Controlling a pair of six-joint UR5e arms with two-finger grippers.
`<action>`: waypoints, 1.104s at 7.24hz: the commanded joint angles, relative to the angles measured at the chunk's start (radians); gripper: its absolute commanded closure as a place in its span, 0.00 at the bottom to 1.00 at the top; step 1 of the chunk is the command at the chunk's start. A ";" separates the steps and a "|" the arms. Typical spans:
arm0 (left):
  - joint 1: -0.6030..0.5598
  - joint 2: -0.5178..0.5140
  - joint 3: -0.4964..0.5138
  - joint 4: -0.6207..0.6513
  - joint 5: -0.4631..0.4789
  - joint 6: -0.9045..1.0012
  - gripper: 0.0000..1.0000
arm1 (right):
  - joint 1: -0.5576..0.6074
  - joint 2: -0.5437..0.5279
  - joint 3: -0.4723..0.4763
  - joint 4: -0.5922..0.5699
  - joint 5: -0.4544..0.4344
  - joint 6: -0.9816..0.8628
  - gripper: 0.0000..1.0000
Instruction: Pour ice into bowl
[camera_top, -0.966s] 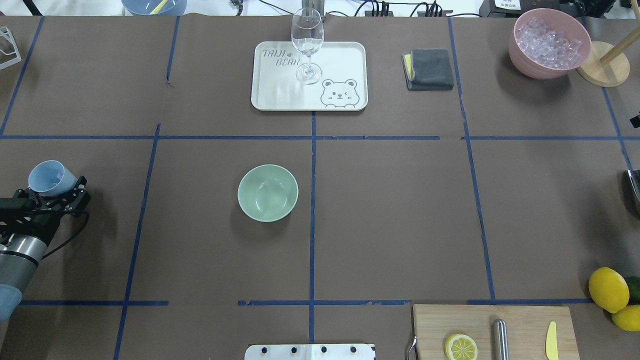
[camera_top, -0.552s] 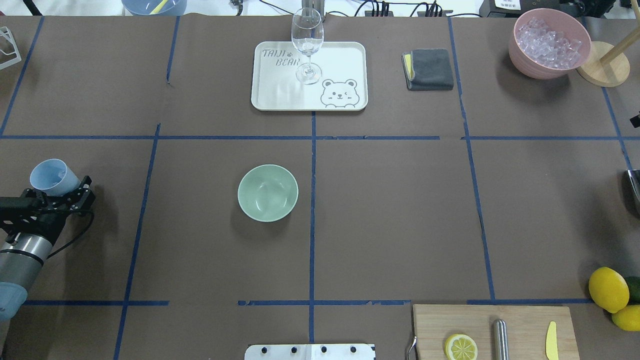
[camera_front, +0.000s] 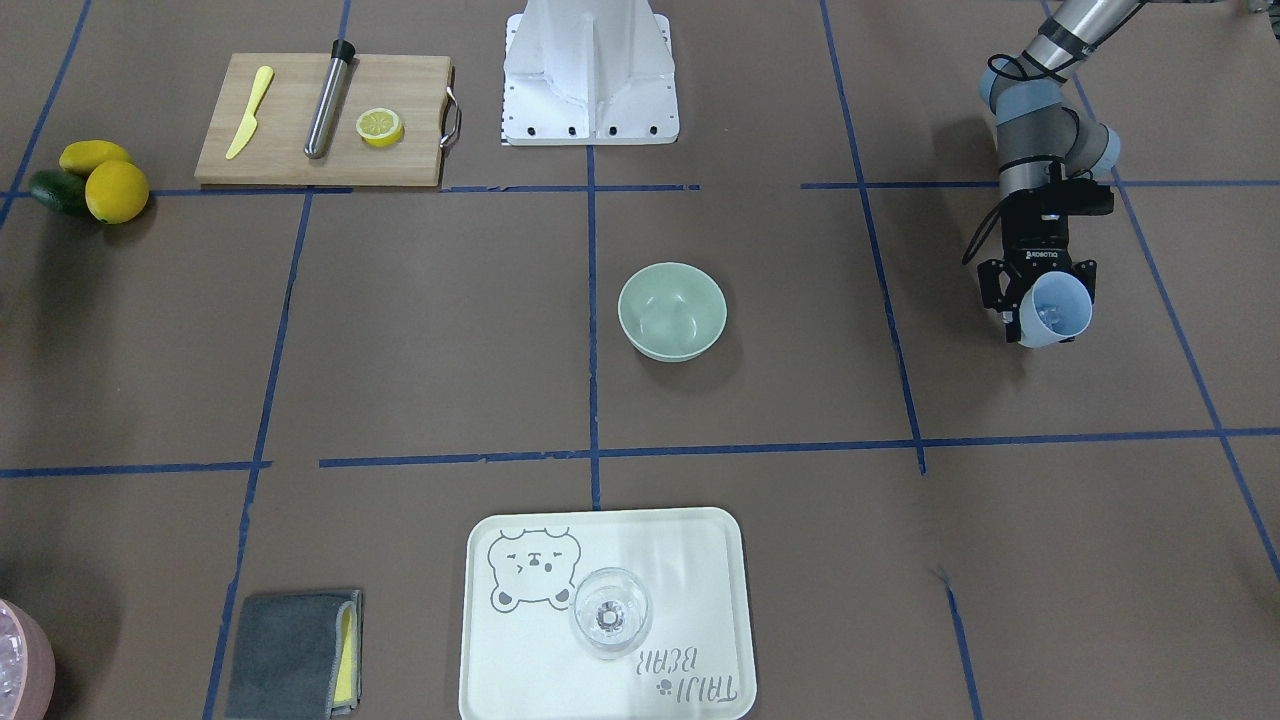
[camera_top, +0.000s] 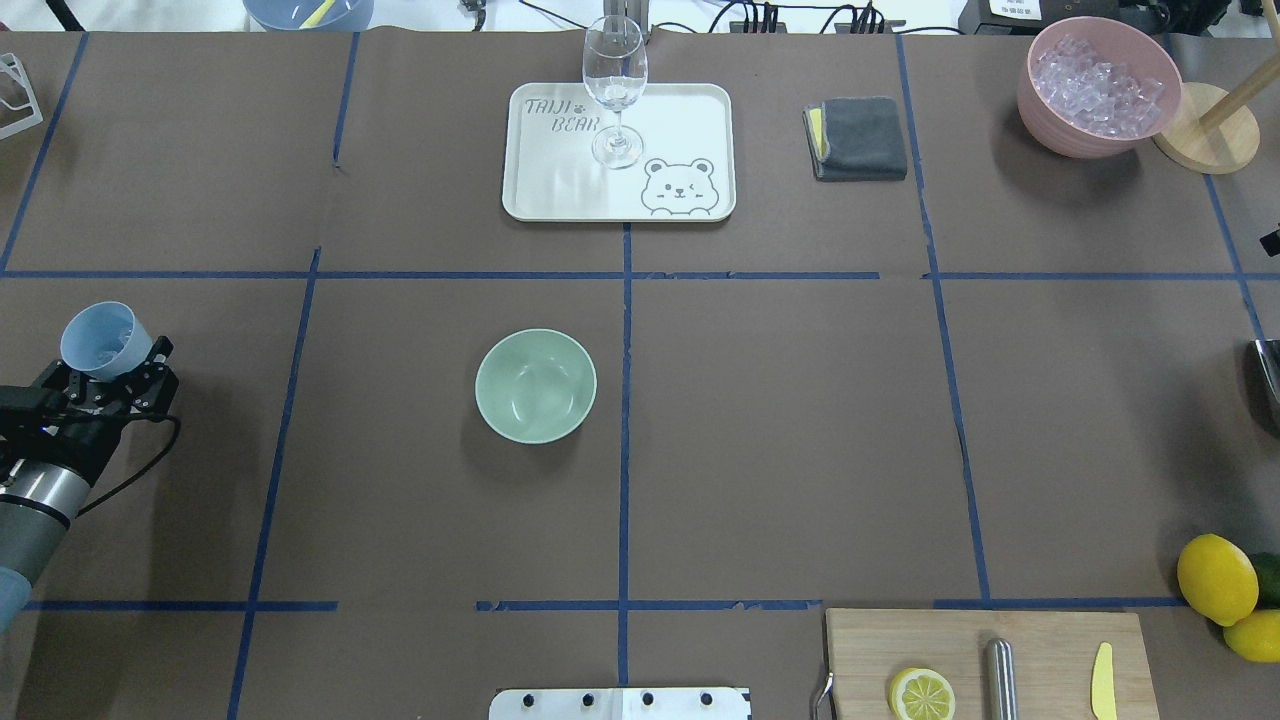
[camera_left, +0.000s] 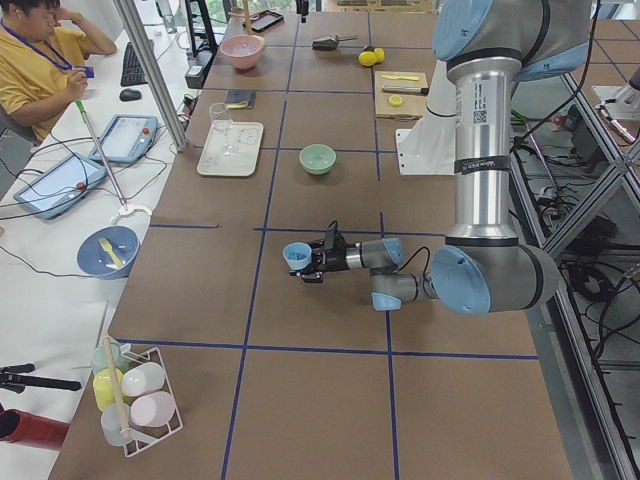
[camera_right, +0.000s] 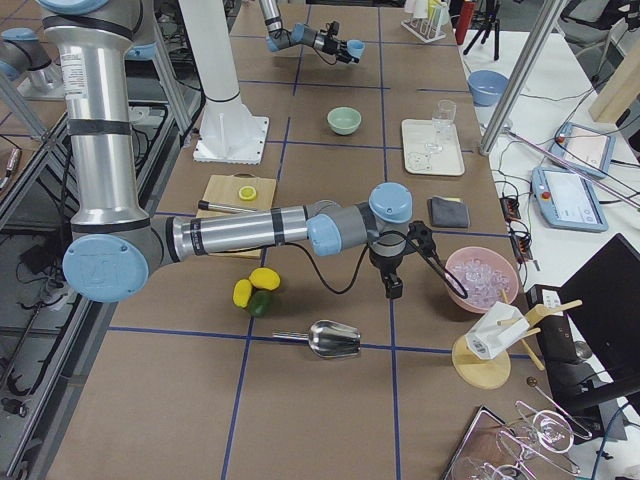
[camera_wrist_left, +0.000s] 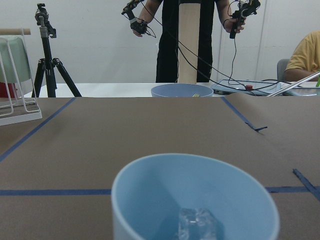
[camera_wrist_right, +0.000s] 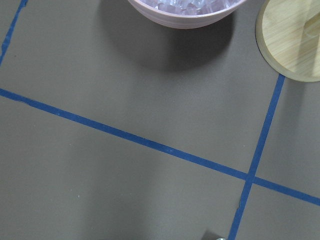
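Note:
The pale sage-green bowl (camera_top: 535, 385) stands empty near the table's middle; it also shows in the front view (camera_front: 672, 310) and the left-side view (camera_left: 317, 158). My left gripper (camera_top: 112, 368) is shut on a light blue cup (camera_top: 103, 340) and holds it above the table, far to the bowl's left. The cup (camera_wrist_left: 195, 200) is roughly upright with clear ice cubes (camera_wrist_left: 200, 222) at its bottom. The right gripper (camera_right: 392, 283) shows only in the right-side view, near a pink bowl of ice (camera_right: 481, 277); it is open.
A white bear tray (camera_top: 680, 110) with a wine glass (camera_top: 614, 85) sits behind the bowl. A grey cloth (camera_top: 858, 138) and the pink ice bowl (camera_top: 1097, 85) are at the back right. A cutting board (camera_top: 985, 660), lemons (camera_top: 1215, 578) and a metal scoop (camera_right: 333, 340) are at the near right.
My left gripper has carried the blue cup a little further from the robot's side, and the cup has turned slightly. The bowl has not moved.

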 joint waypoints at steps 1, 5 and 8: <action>-0.030 -0.019 -0.100 -0.008 -0.026 0.171 1.00 | 0.000 -0.003 0.000 0.000 0.000 0.001 0.00; -0.062 -0.142 -0.234 0.006 -0.164 0.285 1.00 | 0.000 -0.004 -0.003 -0.002 -0.003 0.003 0.00; -0.053 -0.224 -0.238 0.078 -0.158 0.395 1.00 | 0.002 -0.006 -0.003 0.000 -0.003 0.003 0.00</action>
